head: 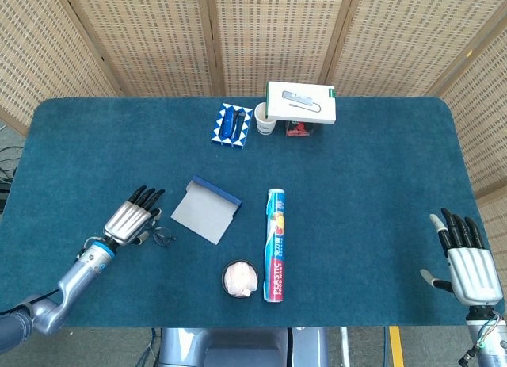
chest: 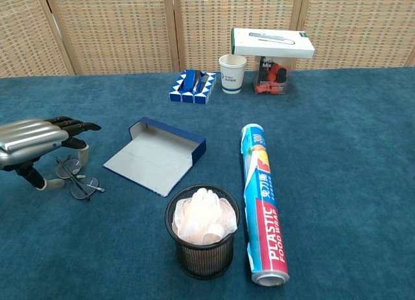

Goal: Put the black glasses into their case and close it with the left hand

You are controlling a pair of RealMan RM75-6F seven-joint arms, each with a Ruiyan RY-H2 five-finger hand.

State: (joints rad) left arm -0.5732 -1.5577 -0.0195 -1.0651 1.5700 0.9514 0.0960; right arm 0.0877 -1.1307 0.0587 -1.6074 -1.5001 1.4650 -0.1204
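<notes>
The left hand (head: 129, 221) hangs palm-down over the glasses (chest: 79, 178), fingers (chest: 76, 126) extended, slightly apart and holding nothing. In the chest view the thumb points down beside the near lens; contact with the frame cannot be confirmed. The glasses lie on the blue desk (head: 372, 169), folded, just left of the case (chest: 157, 155). The case lies open and flat, its grey inside facing up, its raised blue rim on the far side. The right hand (head: 467, 260) hovers at the right desk edge, fingers spread, holding nothing. A mesh basket (chest: 202, 238) with a pale filling stands beside a wrap roll (chest: 262, 201). At the far edge are a patterned box (chest: 192, 85), a paper cup (chest: 232, 73) and a white box (chest: 272, 42).
</notes>
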